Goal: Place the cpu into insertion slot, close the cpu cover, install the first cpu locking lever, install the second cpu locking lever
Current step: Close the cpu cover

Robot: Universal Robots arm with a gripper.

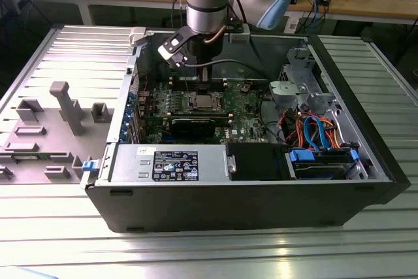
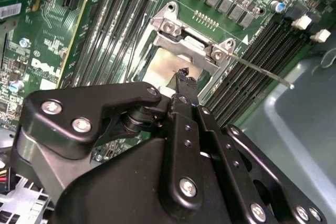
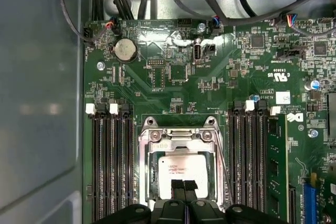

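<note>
One arm here, and its gripper (image 3: 184, 186) hangs right above the socket, jaws pinched together on nothing, tips just over the cpu (image 3: 181, 167). The cpu lies flat in the insertion slot (image 1: 204, 101), inside the open computer case (image 1: 248, 200) on the table (image 1: 196, 253). The cpu cover (image 3: 181, 136) frames it, and a thin lever (image 2: 262, 71) juts out alongside.

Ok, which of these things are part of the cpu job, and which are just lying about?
Job: cpu, cover, lever, gripper at the cpu.
Lying about: memory slots, coin battery, cables, power supply, grey jig outside the case.
</note>
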